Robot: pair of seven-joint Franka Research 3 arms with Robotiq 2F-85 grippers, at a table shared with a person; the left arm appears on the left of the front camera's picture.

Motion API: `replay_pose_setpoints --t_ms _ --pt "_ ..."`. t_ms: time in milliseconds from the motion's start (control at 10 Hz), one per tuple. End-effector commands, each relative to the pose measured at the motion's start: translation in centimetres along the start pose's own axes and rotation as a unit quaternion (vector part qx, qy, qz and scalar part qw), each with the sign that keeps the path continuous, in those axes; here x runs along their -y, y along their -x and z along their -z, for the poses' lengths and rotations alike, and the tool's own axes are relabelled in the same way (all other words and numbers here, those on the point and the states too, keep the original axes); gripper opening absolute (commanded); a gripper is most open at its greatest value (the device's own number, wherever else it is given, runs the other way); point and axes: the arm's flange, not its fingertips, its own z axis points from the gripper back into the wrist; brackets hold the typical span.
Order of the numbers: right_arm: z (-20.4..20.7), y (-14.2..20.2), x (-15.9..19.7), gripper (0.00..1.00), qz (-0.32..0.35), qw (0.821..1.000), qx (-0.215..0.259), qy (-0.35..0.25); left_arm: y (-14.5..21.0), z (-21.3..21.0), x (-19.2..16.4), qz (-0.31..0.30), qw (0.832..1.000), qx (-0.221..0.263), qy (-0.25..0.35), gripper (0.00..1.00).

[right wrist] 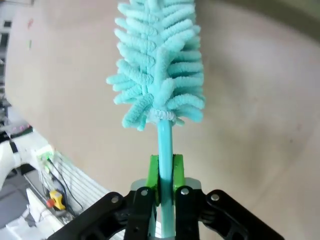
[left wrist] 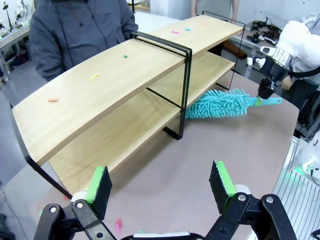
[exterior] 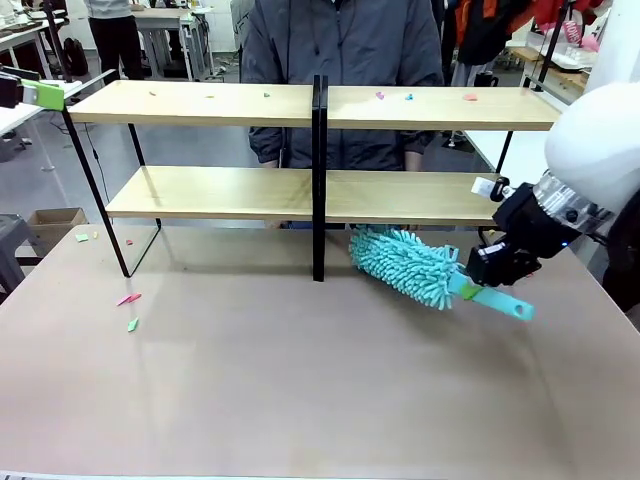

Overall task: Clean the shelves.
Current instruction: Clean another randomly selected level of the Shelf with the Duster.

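Far left, the left hand (left wrist: 160, 184) is hovering with its green-padded fingers (left wrist: 99, 184) spread wide and nothing between them. In the front view it's getting cut off by the picture edge, so just a bit of green is peeking in. A few tiny pink and green scraps (exterior: 130, 300) are lying on the matte brownish desk (exterior: 300, 400) near the rack's left leg.

The shelves (exterior: 200, 103) are standing across the far side of the desk: two smooth pale wooden boards on a skinny black frame. More little coloured bits (exterior: 395, 97) are sitting on the top board, too small to identify. A person (exterior: 340, 50) in a grey jacket is standing behind, partly hidden by the boards.

Right of the centre upright (exterior: 318, 180), a fluffy teal duster (exterior: 405, 262) with noodly chenille strands is lying low over the desk, its head reaching in under the lower board. Can't tell if it's actually touching. The right hand (right wrist: 165, 175) is pinching its slim plastic handle tight.
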Motion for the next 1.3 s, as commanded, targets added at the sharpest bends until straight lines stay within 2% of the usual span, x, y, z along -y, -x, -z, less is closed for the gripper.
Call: replay_pose_setpoints --t_ms 0,500,800,1000,1200 --pt "2.9 0.5 -0.3 0.13 0.009 0.999 0.023 -0.026 0.0 0.1 0.0 -0.003 1.000 0.000 0.002 1.00" --pt "6.9 -1.5 -0.6 0.13 0.019 0.999 0.035 -0.034 0.0 0.1 0.0 -0.003 1.000 0.000 0.002 1.00" --pt "8.9 -3.3 -0.9 0.13 0.089 0.991 0.099 0.017 0.0 0.1 0.0 -0.003 1.000 0.000 0.002 1.00" --pt "9.2 -3.7 -0.6 0.13 0.129 0.986 0.098 0.032 0.0 0.1 0.0 -0.003 1.000 0.000 0.002 1.00" --pt "6.7 -2.5 0.1 0.13 0.216 0.970 0.091 0.063 0.0 0.1 0.0 -0.003 1.000 0.000 0.002 1.00"
